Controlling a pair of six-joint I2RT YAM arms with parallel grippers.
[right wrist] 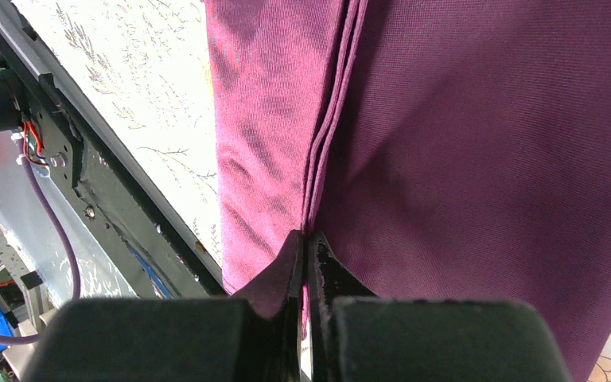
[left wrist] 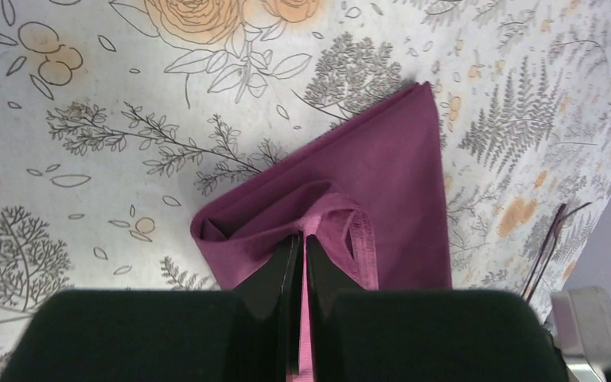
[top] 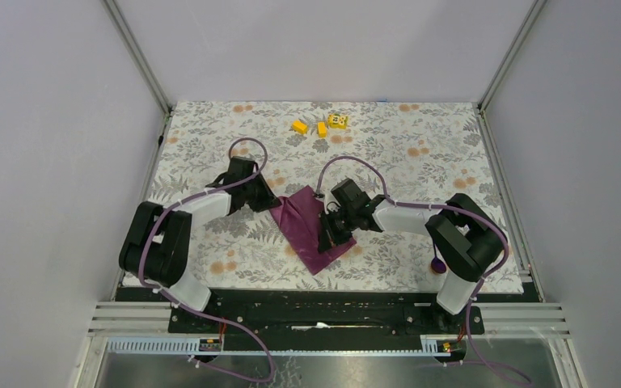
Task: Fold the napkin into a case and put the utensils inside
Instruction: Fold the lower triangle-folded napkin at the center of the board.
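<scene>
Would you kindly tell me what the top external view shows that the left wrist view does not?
Only the top external view shows the right pincer down on the napkin, and three yellow blocks near the far edge of the table. Only the left wrist view shows, close up, the left pincer pinching a bunched fold of the cloth, with layered pleats beside it. Both show the plum napkin lying folded on the floral tablecloth.
</scene>
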